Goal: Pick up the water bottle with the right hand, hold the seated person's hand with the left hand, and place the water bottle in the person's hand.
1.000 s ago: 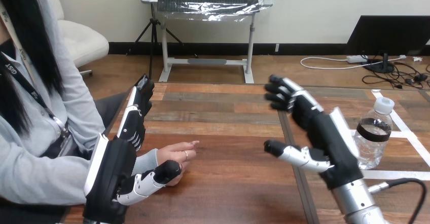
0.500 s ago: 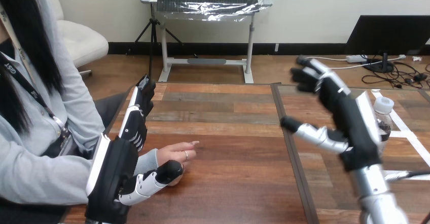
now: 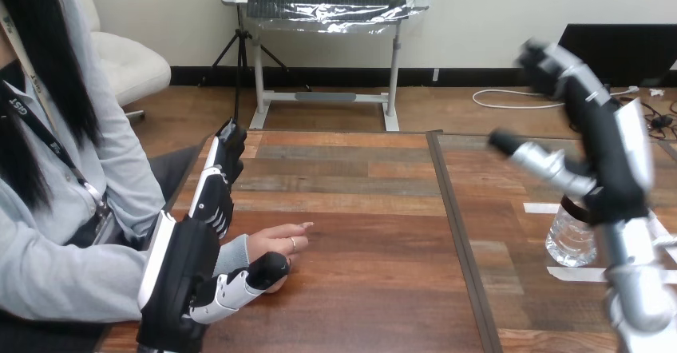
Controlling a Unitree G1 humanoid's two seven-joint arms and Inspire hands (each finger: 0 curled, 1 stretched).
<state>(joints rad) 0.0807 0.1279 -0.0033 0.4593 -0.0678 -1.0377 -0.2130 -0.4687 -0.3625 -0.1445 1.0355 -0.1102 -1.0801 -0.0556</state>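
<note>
We see a long brown wooden plank table [image 3: 359,209]; at its left edge the robot's black-and-white left hand [image 3: 192,249] stands on edge, fingers straight and pointing away, thumb against the near side of the person's hand, though we cannot tell whether it presses. The right hand [image 3: 607,153] hangs raised at the right, spread wide and holding nothing. The person's hand [image 3: 275,245] rests on the table just beside the left palm; the clear plastic water bottle [image 3: 568,241] stands upright below the right hand, its top hidden behind it.
</note>
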